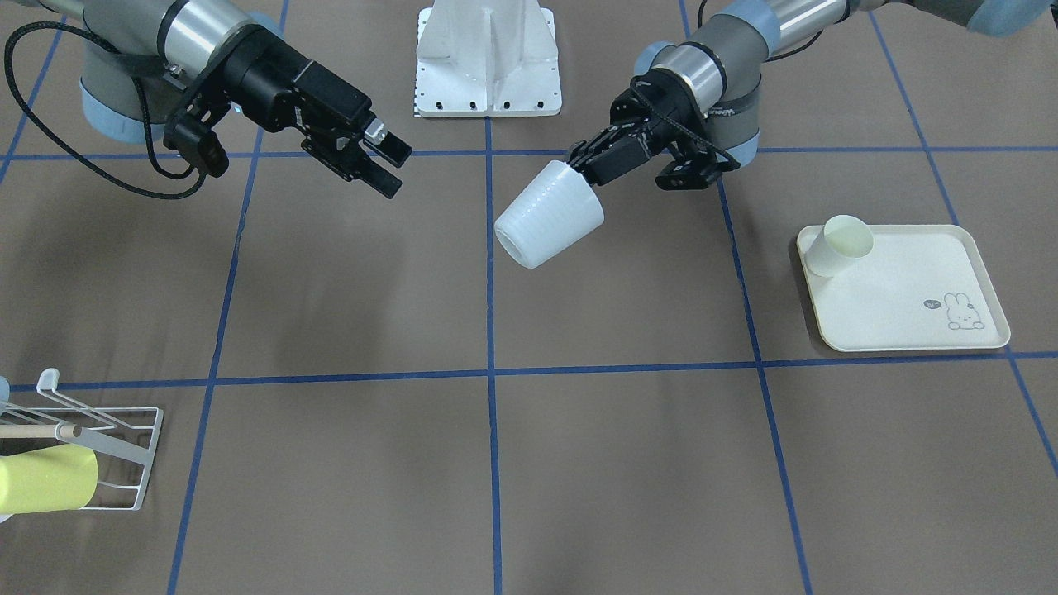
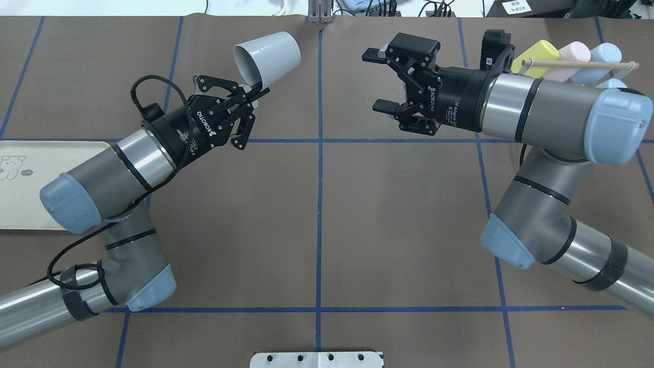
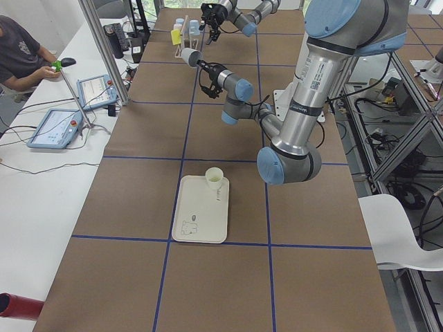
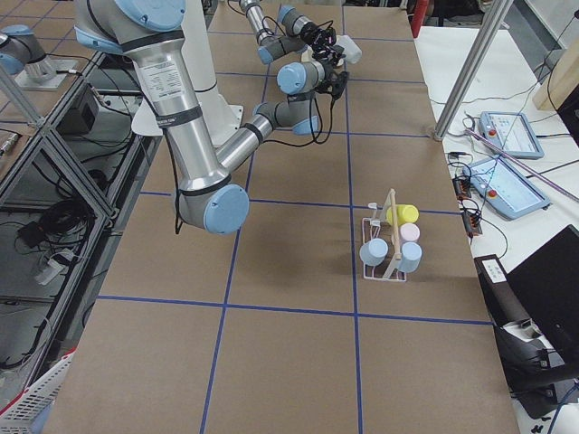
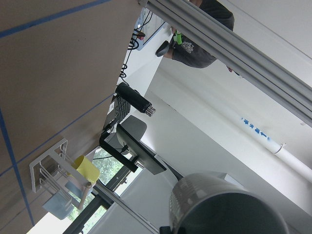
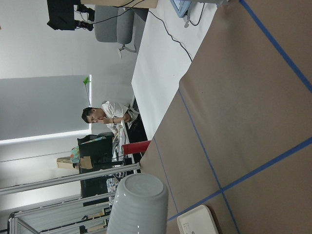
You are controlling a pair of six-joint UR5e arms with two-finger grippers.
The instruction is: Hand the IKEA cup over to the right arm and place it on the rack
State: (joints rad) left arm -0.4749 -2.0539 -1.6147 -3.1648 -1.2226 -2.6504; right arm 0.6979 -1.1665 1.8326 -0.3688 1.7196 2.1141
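- Cup first: the white cup (image 1: 549, 215) hangs in the air over the middle of the table (image 1: 628, 463), tilted on its side, touching nothing below it.
- In the overhead view its open mouth faces back toward the robot's left arm. Its closed base points away from the robot and toward the right side.
- The left gripper (image 2: 253, 97) has the white cup by the rim. Its fingers are drawn close together, apparently one inside the mouth and one outside the wall.
- From above, the cup sits just left of the blue centre line (image 2: 320, 204), in the far half of the table.
- The right gripper (image 2: 375, 81) faces the cup from across that line, with its jaws spread wide and nothing between them. A clear gap separates it from the cup.
- The right wrist camera looks onto the cup's ribbed side and rounded base.
- The rack (image 4: 384, 249) stands well apart from the cup, at the far edge of the table on the robot's right. A wooden dowel (image 2: 577, 64) runs across its top.
- On the rack lie a yellow cup (image 4: 403, 214), a pink cup (image 4: 410, 231) and two blue cups (image 4: 374, 251).
- The cream tray (image 1: 909, 289) with a rabbit print lies on the robot's left, well away from the white cup.
- A pale cup (image 1: 839, 245) stands at one corner of the tray.
- A white mounting plate (image 1: 488, 62) marks the robot's base at the table's near edge.
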